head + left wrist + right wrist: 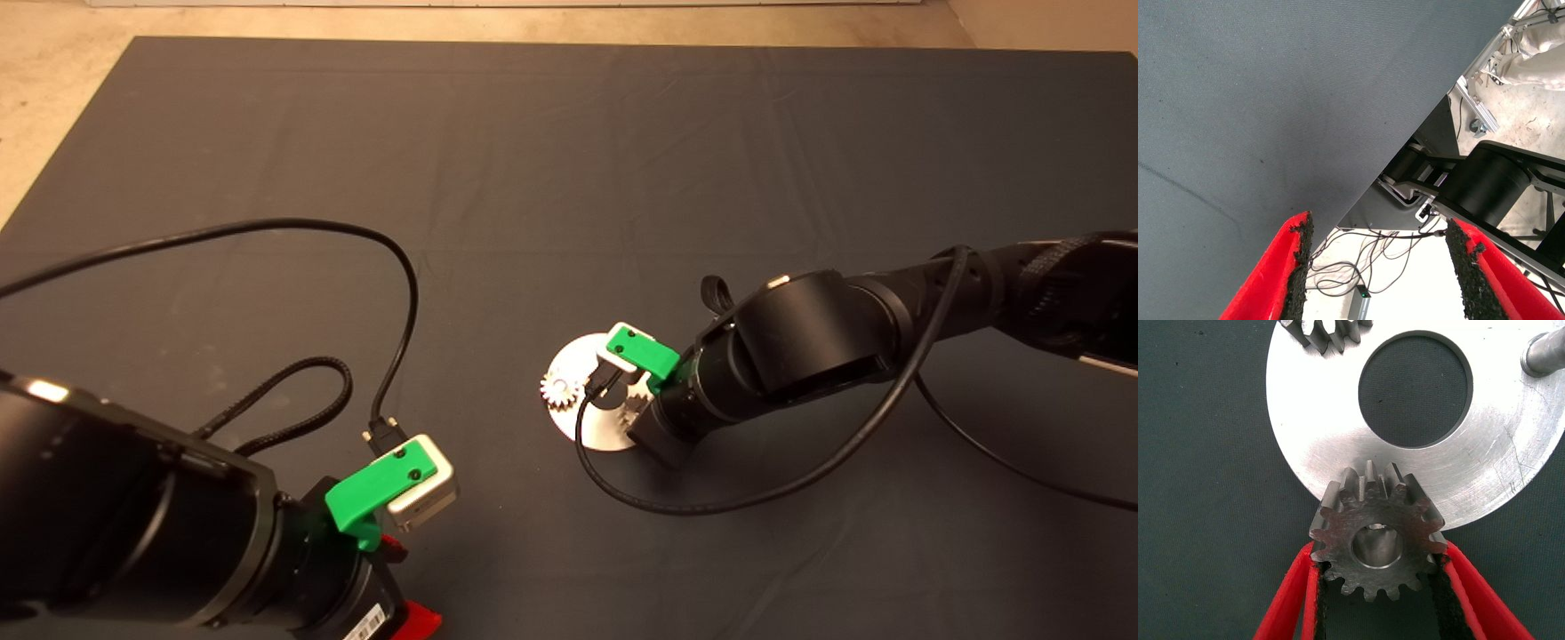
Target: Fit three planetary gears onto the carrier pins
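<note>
The shiny round disc (1331, 433) with a central hole lies on the dark mat (569, 160). My right gripper (1379, 550) is shut on a planetary gear (1377, 540) at the disc's rim, and a carrier pin's top shows through its bore. A second gear (1328, 333) sits on the disc farther round, also seen in the head view as a gear (562, 388) on the disc's left edge. One bare carrier pin (1545, 353) stands upright. My left gripper (1375, 233) is parked at the lower left, open and holding nothing.
A black cable (404, 276) loops over the mat's left half, and another cable (711, 507) curves in front of the right arm. The left wrist view shows the mat's edge (1405, 153) with floor, cables and machine frame beyond it.
</note>
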Robot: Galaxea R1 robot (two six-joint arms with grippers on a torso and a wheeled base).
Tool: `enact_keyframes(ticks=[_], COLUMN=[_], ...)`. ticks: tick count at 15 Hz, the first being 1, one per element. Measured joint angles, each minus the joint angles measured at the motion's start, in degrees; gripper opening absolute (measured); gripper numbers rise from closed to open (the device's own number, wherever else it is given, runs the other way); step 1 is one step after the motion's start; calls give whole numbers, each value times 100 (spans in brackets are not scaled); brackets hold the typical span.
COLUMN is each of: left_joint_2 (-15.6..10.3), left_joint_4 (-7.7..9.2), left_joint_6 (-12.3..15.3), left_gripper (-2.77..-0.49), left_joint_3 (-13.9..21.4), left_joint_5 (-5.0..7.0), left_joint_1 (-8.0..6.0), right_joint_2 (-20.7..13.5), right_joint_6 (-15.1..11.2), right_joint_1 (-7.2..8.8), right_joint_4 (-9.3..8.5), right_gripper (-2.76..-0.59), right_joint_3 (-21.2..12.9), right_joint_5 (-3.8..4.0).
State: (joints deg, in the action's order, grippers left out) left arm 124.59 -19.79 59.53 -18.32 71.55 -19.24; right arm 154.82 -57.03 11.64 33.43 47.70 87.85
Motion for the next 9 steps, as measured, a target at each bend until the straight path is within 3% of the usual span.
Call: enact_keyframes(ticks=[9], left_joint_2=[0], left_joint_4=[0], left_joint_6=[0], left_gripper=[-193], left_joint_3=[0], left_joint_5=[-5], left_joint_1=[0], right_joint_2=[-2], right_joint_6=[6], right_joint_1=[2], right_joint_4=[0], right_gripper=[-247], right_joint_3=[0], right_joint_5=[0])
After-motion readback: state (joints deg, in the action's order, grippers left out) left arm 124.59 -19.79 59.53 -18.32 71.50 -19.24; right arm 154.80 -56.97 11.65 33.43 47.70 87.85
